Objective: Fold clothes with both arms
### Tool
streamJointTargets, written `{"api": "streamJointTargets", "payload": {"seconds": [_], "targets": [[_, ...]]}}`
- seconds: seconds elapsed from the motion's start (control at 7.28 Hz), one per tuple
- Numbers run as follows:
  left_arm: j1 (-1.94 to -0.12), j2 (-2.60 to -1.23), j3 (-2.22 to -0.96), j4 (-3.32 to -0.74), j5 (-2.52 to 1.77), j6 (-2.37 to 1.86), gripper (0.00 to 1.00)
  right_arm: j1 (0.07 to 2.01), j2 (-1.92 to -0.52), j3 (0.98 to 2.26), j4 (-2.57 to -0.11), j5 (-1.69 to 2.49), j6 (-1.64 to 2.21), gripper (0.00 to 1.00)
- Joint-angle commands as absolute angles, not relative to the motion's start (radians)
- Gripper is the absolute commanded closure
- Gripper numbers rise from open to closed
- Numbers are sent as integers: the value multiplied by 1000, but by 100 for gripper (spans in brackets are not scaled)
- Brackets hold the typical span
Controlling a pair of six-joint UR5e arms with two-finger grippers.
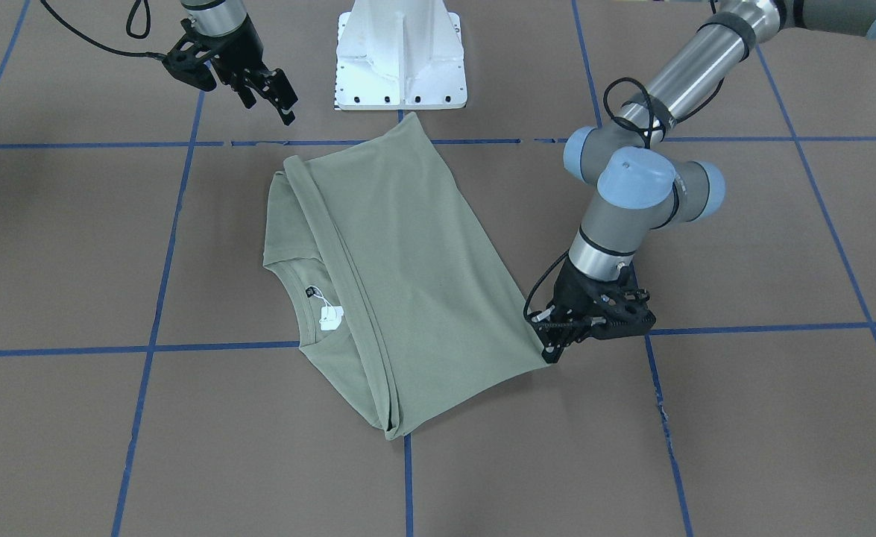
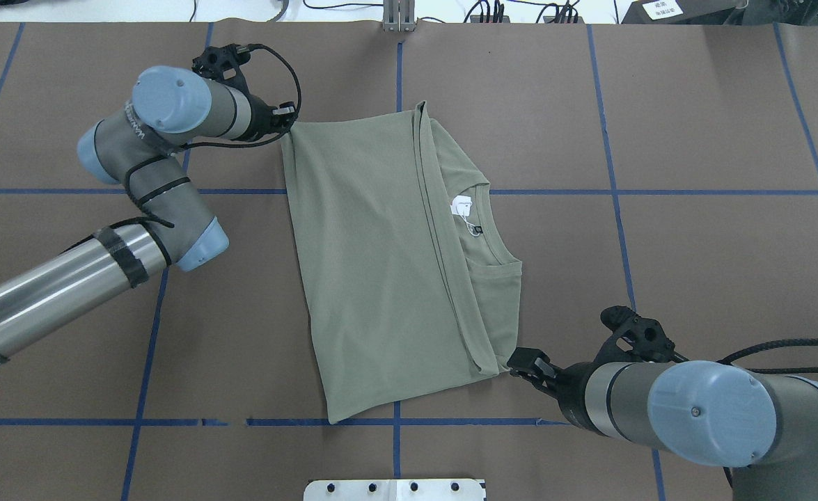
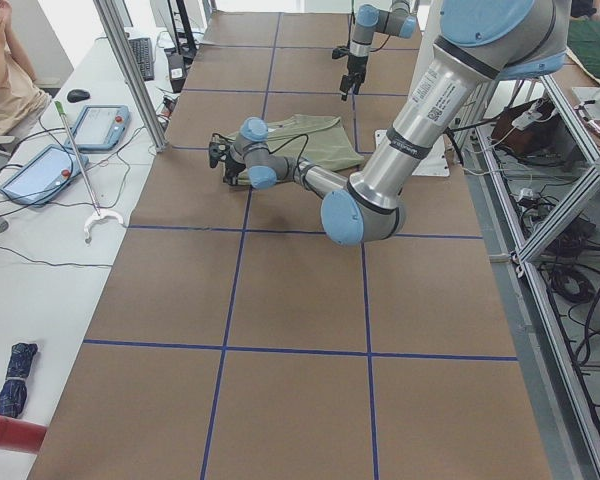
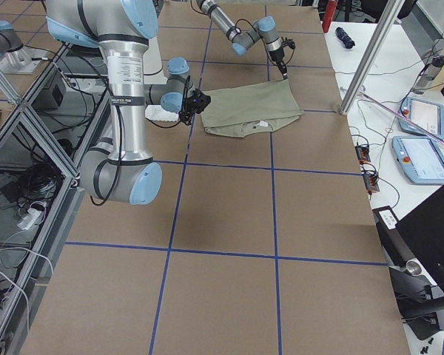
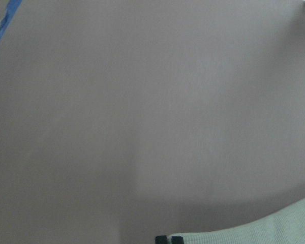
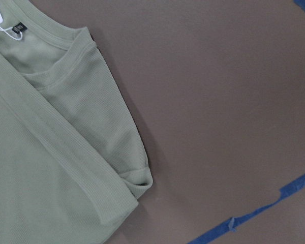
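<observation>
Left pincer (image 1: 551, 347) closed on 1 corner of the shirt (image 1: 415, 283). My left wrist view shows its 2 fingertips (image 5: 169, 239) pressed together, with knit fabric right beside them.

Right pincer (image 2: 525, 363) has its jaws parted and grips nothing. In the overhead view it sits just beside the shirt's near right corner, not touching the cloth.

The shirt lies flat in the middle of the desk (image 1: 743, 418), a brown surface gridded with blue tape (image 1: 150, 347). 1 side is folded over the body in a long straight fold. A narrow strip with the neckline is left exposed on the robot's right. The white tag (image 1: 331, 318) lies in the neck opening. The white pedestal base (image 1: 400, 52) stands at the robot's edge of the desk, apart from the shirt.
</observation>
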State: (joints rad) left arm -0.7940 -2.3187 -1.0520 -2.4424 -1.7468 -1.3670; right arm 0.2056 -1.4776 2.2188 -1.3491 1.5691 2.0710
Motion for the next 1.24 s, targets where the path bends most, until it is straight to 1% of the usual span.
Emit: {"api": "streamJointTargets", "payload": {"seconds": [0.0, 0.14, 0.27, 0.41, 0.55, 0.82, 1.1], "targets": [[-828, -2440, -844, -2554, -1746, -1364, 100, 207, -1448, 2206, -1350, 1508, 2071, 0], [-830, -2448, -845, -2551, -1747, -1364, 100, 209, -1445, 2204, -1350, 1503, 2071, 0], [-833, -2444, -866, -2551, -1750, -1362, 84, 209, -1425, 2191, -1350, 1491, 2069, 0], [-839, -2395, -967, -2539, -1758, -1361, 54, 209, -1402, 2177, -1350, 1477, 2069, 0], [-839, -2335, -1068, -2534, -1797, -1362, 34, 210, -1373, 2151, -1353, 1462, 2062, 0], [-847, -2240, -1211, -2526, -1894, -1370, 31, 221, -1323, 2117, -1397, 1471, 1995, 0], [-859, -2131, -1366, -2528, -1951, -1373, 31, 219, -1160, 2061, -1611, 1498, 1807, 0]]}}
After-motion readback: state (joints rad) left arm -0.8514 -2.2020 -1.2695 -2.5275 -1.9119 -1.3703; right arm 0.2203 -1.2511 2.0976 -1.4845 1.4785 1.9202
